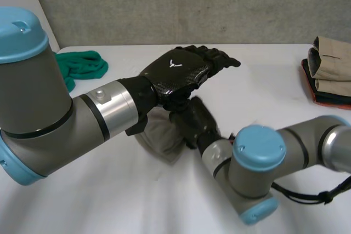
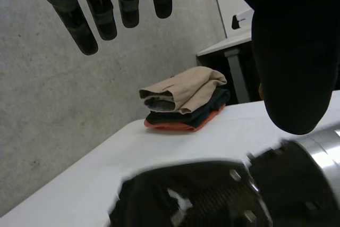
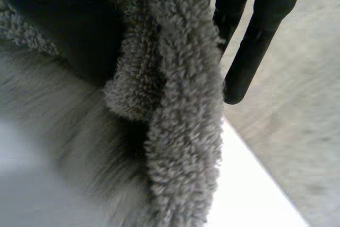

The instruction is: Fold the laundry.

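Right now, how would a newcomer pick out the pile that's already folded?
Follow the white table to its edge on the robot's right. The folded stack sits there: tan on top, dark below, orange underneath, unlike the crumpled green cloth and grey fleece.

Two loose cloths (image 1: 159, 140) (image 1: 82, 65), perhaps three folded garments (image 1: 330, 70)

- This is a robot lab or test room, not a home: a bare grey concrete wall (image 1: 164, 4) runs across the upper part of the frame.
- Two machine arms, the left arm (image 1: 55, 108) at lower left and the right arm (image 1: 263, 163) at lower right, reach over a plain white table (image 1: 263, 86).
- The only household things are laundry: a stack of folded clothes (image 1: 332, 69) at the right edge, a green cloth (image 1: 82, 67) at upper left and a grey fleecy cloth (image 1: 162, 138) in the middle.
- In the left wrist view, a second plain desk (image 2: 228, 49) with a grey leg stands beyond the stack.
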You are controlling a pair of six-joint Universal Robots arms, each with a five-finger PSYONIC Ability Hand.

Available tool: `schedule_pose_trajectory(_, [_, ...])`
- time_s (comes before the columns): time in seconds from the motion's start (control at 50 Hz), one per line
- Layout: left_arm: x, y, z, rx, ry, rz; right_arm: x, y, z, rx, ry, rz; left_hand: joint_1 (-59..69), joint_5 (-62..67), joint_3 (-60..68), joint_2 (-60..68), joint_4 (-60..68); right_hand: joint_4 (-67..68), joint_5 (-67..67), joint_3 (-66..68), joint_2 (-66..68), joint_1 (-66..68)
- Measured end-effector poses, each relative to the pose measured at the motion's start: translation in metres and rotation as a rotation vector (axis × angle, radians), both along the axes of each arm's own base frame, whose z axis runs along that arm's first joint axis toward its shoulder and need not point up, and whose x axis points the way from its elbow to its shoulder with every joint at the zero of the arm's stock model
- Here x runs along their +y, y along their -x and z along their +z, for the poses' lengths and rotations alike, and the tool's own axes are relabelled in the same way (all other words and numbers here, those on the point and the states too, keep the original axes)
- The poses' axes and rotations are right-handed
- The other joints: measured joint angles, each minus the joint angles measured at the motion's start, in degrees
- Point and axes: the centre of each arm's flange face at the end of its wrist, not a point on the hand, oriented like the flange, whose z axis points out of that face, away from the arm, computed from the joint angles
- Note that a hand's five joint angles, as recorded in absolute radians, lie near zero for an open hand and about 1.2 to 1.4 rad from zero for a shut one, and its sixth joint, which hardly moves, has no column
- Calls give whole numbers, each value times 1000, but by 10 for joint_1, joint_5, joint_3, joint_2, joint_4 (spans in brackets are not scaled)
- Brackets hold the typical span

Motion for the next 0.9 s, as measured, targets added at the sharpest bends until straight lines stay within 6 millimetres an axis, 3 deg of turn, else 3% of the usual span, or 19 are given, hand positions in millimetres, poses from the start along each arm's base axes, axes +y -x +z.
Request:
schedule_pose_trajectory(0.12, [-1,0,14,26,34,2,-43,14,55,-111,110,-89,0,0,0,0,0,2,0,0,0,5])
schedule_pose_trajectory(0.22, [0,-1,33,62,83,6,-96,49,116,-237,227,-214,0,0,0,0,0,3,0,8,0,5])
schedule_pose_trajectory(0.3, [0,-3,46,92,117,17,-138,93,154,-321,306,-325,0,0,0,0,0,3,0,8,0,5])
schedule_pose_trajectory(0.34, [0,-3,51,107,124,25,-163,124,171,-360,354,-396,0,0,0,0,0,3,0,9,0,5])
schedule_pose_trajectory(0.38, [0,-4,52,115,122,29,-175,143,178,-377,381,-434,0,0,0,0,0,3,0,9,0,5])
schedule_pose_trajectory(0.44, [0,-4,52,127,107,35,-208,196,186,-399,452,-538,0,0,0,0,0,3,0,8,0,5])
schedule_pose_trajectory(0.52, [0,-4,48,128,83,37,-241,249,171,-383,501,-623,0,0,0,0,0,3,0,8,0,5])
schedule_pose_trajectory(0.56, [0,-4,45,126,74,37,-257,275,153,-361,508,-650,0,0,0,0,0,3,0,8,0,5])
schedule_pose_trajectory(0.58, [0,-4,43,124,69,37,-268,293,137,-339,499,-662,0,0,0,0,0,3,0,10,0,5])
schedule_pose_trajectory(0.64, [0,-4,40,121,63,37,-282,317,104,-299,455,-671,0,0,0,0,0,3,9,12,0,5])
schedule_pose_trajectory(0.66, [0,-3,38,120,60,37,-287,328,83,-278,417,-671,0,0,0,0,0,3,10,12,0,5])
schedule_pose_trajectory(0.76, [0,-2,32,114,52,35,-292,350,27,-231,274,-668,0,0,0,0,0,3,17,12,0,5])
schedule_pose_trajectory(0.8, [0,-2,32,113,52,34,-291,353,19,-223,247,-669,0,0,0,0,0,3,21,12,0,5])
schedule_pose_trajectory(0.84, [0,-2,31,113,52,33,-289,359,12,-215,213,-675,0,0,0,0,0,-144,-121,-133,-149,-116])
schedule_pose_trajectory(0.9, [0,-1,32,115,56,32,-287,361,21,-213,209,-683,0,0,0,0,0,-413,-346,-389,-422,-359])
